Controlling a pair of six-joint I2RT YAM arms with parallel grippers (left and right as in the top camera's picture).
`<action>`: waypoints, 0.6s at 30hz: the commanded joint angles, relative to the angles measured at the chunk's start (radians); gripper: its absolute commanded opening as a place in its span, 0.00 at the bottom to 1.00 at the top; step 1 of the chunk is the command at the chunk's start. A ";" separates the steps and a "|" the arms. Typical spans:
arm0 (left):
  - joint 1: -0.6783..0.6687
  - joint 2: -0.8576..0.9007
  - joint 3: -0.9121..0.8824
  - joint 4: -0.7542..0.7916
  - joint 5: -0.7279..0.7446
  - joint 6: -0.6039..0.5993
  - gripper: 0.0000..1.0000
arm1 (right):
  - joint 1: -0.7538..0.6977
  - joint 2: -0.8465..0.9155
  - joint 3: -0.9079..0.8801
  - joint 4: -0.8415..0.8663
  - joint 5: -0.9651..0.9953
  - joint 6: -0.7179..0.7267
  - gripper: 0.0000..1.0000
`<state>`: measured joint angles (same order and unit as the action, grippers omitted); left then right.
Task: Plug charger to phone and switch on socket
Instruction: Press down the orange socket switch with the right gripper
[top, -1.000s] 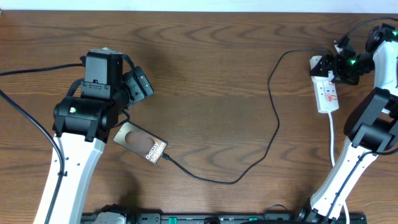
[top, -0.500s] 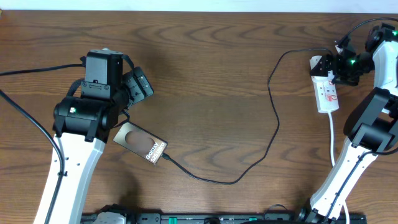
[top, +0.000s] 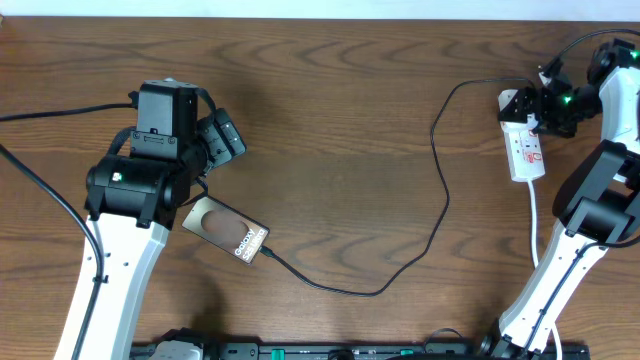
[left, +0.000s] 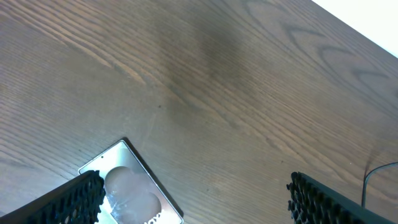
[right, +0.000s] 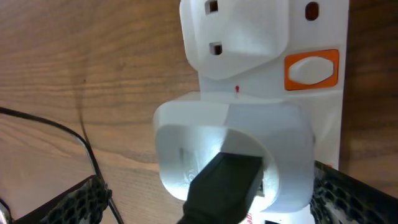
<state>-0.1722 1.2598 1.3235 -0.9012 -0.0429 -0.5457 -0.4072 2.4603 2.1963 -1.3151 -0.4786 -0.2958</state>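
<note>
The phone lies flat at the front left, with white "Galaxy" lettering at its right end. It also shows in the left wrist view. The charger is a thin black cable that runs from the phone's right end across the table to a white adapter in the socket. My left gripper is open and hovers over the phone's far end. My right gripper is open and straddles the adapter without touching it. An orange switch sits beside the free outlet.
The socket's white cord runs toward the front along the right arm. A thicker black robot cable crosses the left side. The cable loop reaches the front middle. The far table edge borders a white strip.
</note>
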 joint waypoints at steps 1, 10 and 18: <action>-0.004 0.003 0.021 -0.004 -0.026 0.013 0.93 | 0.015 0.043 -0.001 -0.011 -0.045 0.000 0.99; -0.004 0.003 0.021 -0.009 -0.026 0.013 0.93 | 0.030 0.043 -0.002 -0.021 -0.056 0.000 0.99; -0.004 0.003 0.021 -0.013 -0.026 0.013 0.93 | 0.043 0.043 -0.002 -0.047 -0.095 0.004 0.99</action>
<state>-0.1722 1.2598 1.3235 -0.9096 -0.0521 -0.5457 -0.4042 2.4603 2.2002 -1.3396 -0.4782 -0.2958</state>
